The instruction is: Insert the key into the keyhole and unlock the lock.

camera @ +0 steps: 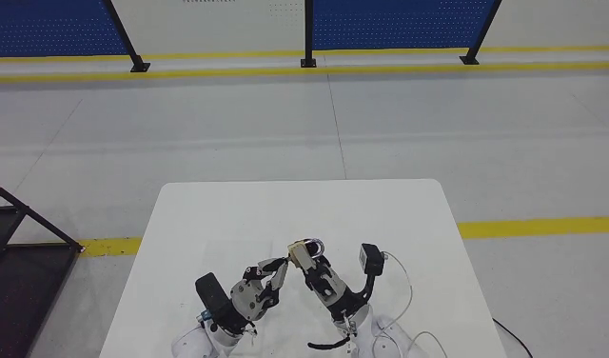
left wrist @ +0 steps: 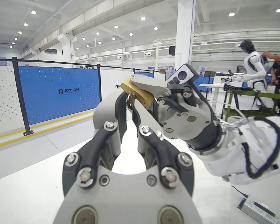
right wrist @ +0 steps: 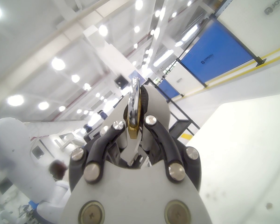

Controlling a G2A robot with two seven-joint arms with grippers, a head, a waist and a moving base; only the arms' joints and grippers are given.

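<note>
A two-armed robot has lock and key together above a white desk (camera: 285, 206), in the lower centre of the top view. The right end effector (camera: 310, 266) is clamped on a brass lock (camera: 304, 253), its shackle (camera: 320, 248) toward the upper right. Just left of it, the left end effector (camera: 276, 274) is part open around a small key (left wrist: 130, 100), which sits at the lock's bottom face in the middle of the left wrist view. The step in hand looks to be insertion. Done well, that would mean holding the lock rigid, lining the blade squarely with the keyhole, pushing straight in without wedging, and turning only once the key is fully seated. The keyhole is hidden behind the key and the black pads (left wrist: 121, 108), and the blade is out of sight, so whether it has entered cannot be told. In the right wrist view the fingers (right wrist: 154, 108) cover most of the lock's body.
</note>
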